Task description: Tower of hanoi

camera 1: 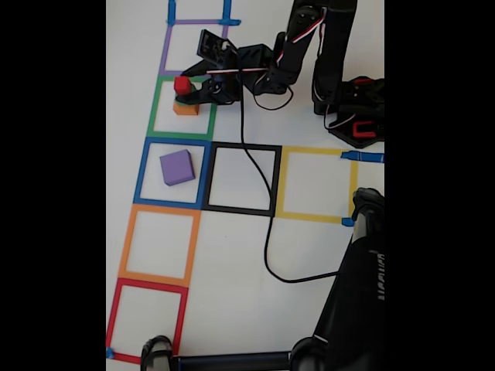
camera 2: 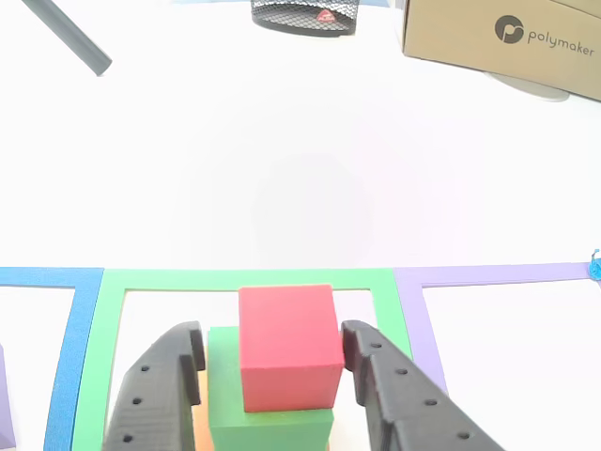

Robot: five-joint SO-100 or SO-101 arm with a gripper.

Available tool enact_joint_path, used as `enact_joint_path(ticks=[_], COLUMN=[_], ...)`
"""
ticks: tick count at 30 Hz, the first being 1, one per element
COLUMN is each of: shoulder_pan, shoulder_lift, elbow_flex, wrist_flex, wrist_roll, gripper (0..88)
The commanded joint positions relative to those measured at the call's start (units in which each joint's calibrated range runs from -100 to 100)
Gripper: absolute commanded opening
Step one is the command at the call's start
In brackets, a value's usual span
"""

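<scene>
Tool (camera 2: 272,362) fingers flank red cube (camera 2: 287,346) atop green cube (camera 2: 268,423), gaps visible either side: released, stacking smallest on top.

The red cube (camera 2: 287,346) is plain and solid, as is the green cube (camera 2: 268,425) under it and the orange cube (camera 1: 186,109) at the bottom. The purple cube (camera 1: 177,167) is a flat lilac tone. The gripper (camera 2: 272,359) is matte black. The table (camera 2: 300,169) is white, with a green tape square (camera 2: 111,310) outlined on it, and at 2 o'clock a tan cardboard box (camera 2: 498,42) bears black lettering.
</scene>
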Motion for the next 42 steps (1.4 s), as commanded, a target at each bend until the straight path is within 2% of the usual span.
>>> enact_joint_path(ticks=[1, 13, 21, 26, 35, 42], shoulder_pan=[-1.3, -1.8, -2.8, -4.9, -7.0, -10.0], shoulder_lift=[0.0, 0.3, -5.8, -19.0, -50.1, -59.2], elbow_flex=[-1.7, -1.7, -1.8, -1.9, -3.5, -16.0], wrist_flex=[-1.9, -3.0, 0.6, 13.6, 50.7, 72.9], wrist_roll=[0.4, 0.4, 0.4, 0.4, 0.4, 0.4], gripper=[12.0, 2.6, 2.0, 1.9, 1.9, 1.6])
